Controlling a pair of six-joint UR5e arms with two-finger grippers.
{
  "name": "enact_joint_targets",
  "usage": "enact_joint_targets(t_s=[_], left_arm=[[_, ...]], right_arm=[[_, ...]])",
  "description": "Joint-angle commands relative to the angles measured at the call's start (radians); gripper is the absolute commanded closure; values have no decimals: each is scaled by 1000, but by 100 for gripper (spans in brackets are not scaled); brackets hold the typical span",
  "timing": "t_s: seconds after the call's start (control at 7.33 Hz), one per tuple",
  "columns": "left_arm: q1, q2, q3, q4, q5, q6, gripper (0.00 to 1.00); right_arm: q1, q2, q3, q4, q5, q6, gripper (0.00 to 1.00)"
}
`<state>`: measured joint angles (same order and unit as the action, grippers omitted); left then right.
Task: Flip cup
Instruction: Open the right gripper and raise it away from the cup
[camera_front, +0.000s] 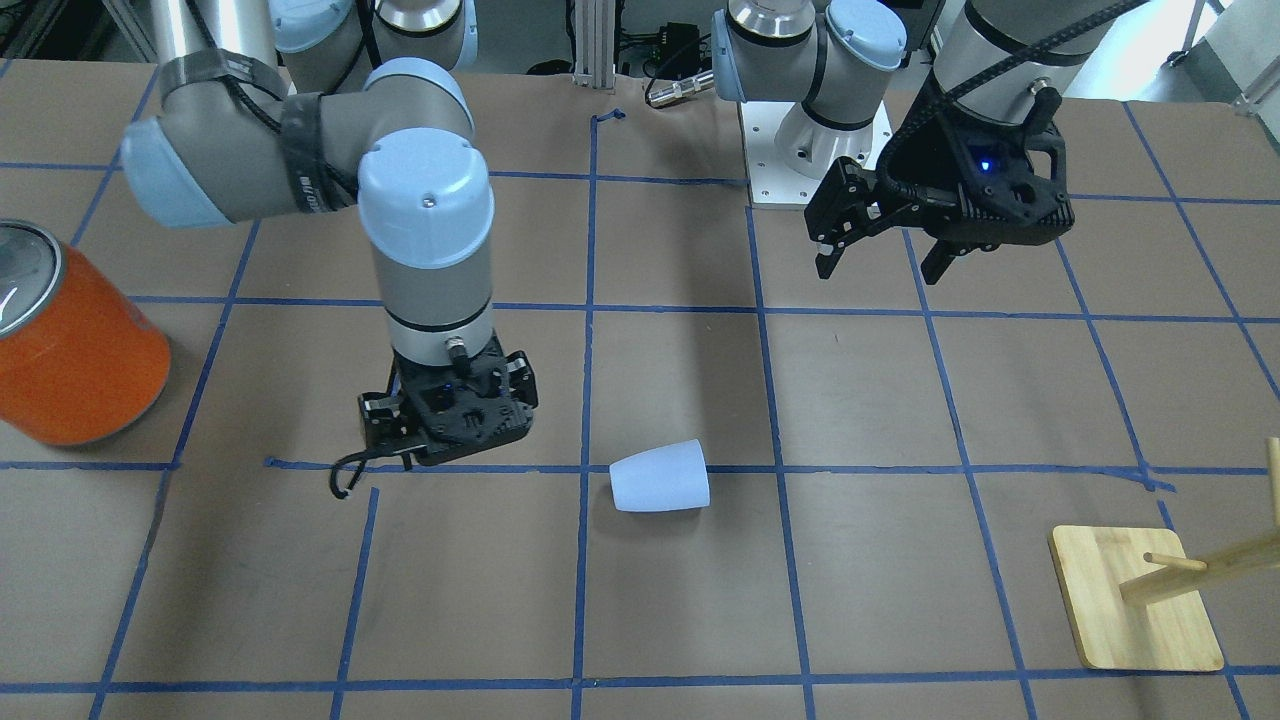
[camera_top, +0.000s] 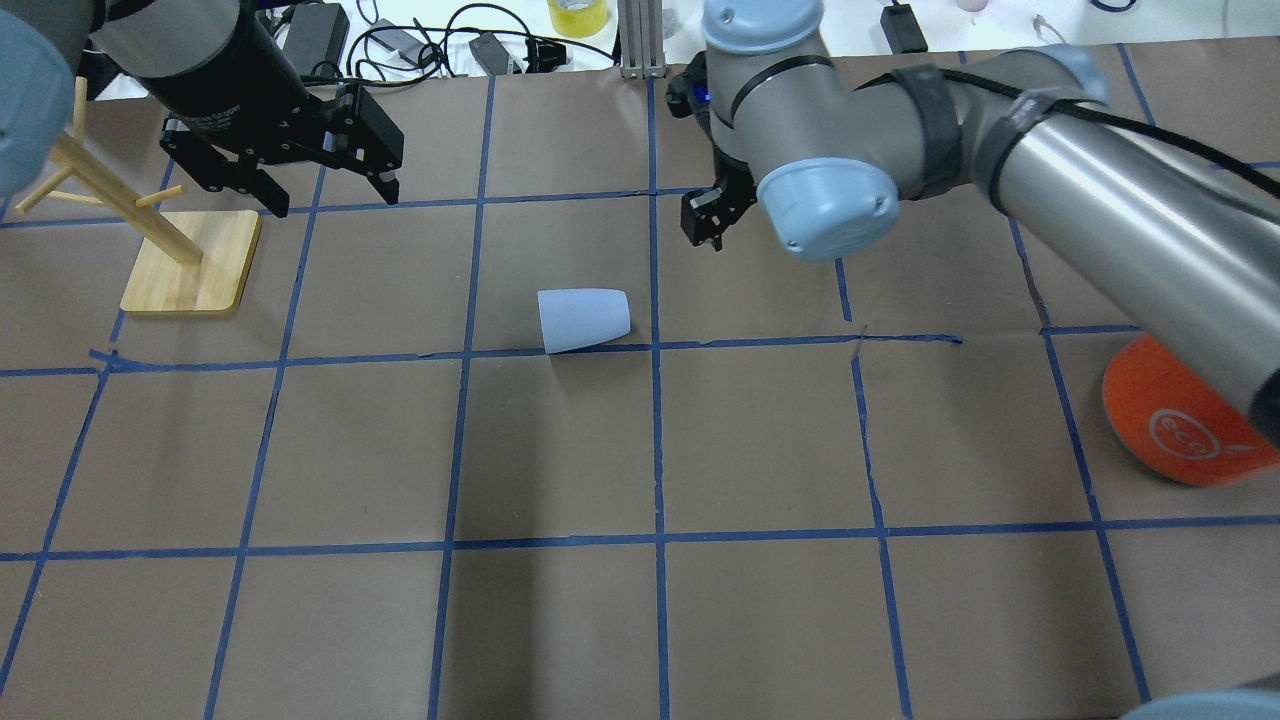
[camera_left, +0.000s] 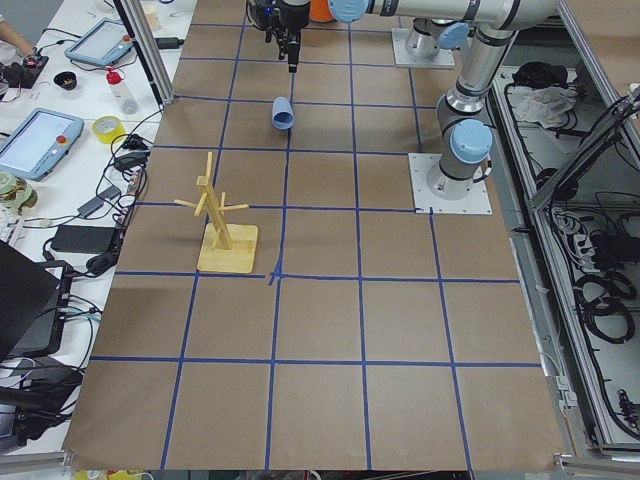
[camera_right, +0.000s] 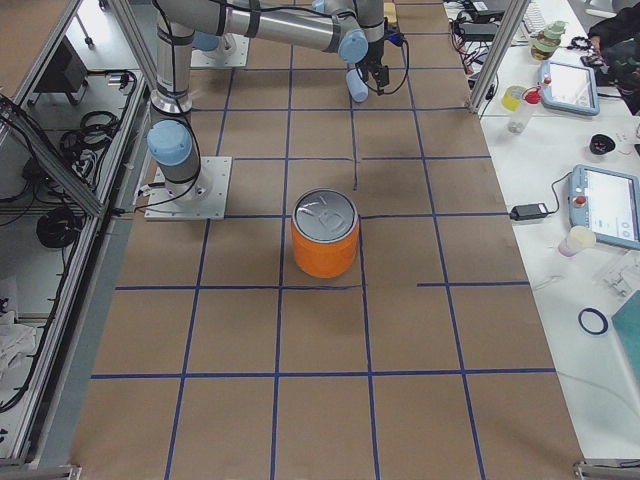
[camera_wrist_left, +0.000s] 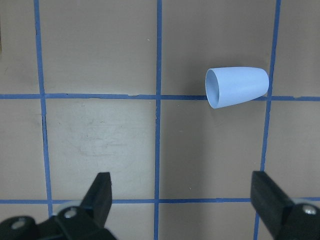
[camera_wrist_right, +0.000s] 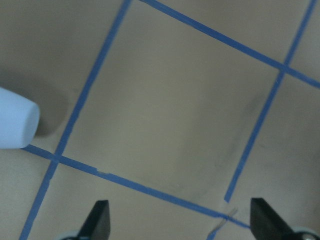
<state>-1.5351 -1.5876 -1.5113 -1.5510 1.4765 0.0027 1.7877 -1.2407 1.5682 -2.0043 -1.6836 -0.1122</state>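
Observation:
The pale blue cup (camera_top: 584, 319) lies on its side near the table's middle, on a blue tape line, its mouth toward the robot's left. It also shows in the front view (camera_front: 660, 477) and in the left wrist view (camera_wrist_left: 237, 87). Its closed end shows at the left edge of the right wrist view (camera_wrist_right: 15, 125). My right gripper (camera_top: 706, 224) is open and empty, pointing down, above the table to the cup's right and a little farther out. My left gripper (camera_front: 880, 270) is open and empty, raised well to the cup's left.
A large orange can (camera_top: 1180, 420) with a silver top stands at the table's right side, under my right arm. A wooden peg rack (camera_top: 190, 265) on a square base stands at the far left, well to the left of my left gripper.

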Motion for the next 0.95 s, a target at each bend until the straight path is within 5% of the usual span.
enact_joint_targets(t_s=[0.0,0.27,0.82], left_arm=[[9,1,-4,2,-36,13,0],[19,-31,-18,14,-86,26,0],[98,-107,-261,294,-425,118,0]], right_arm=[[-98,-67,22,131,43,265,0],[-177,-121,23,200,105,275,0],[-261,-232,9,317,116,275,0]])
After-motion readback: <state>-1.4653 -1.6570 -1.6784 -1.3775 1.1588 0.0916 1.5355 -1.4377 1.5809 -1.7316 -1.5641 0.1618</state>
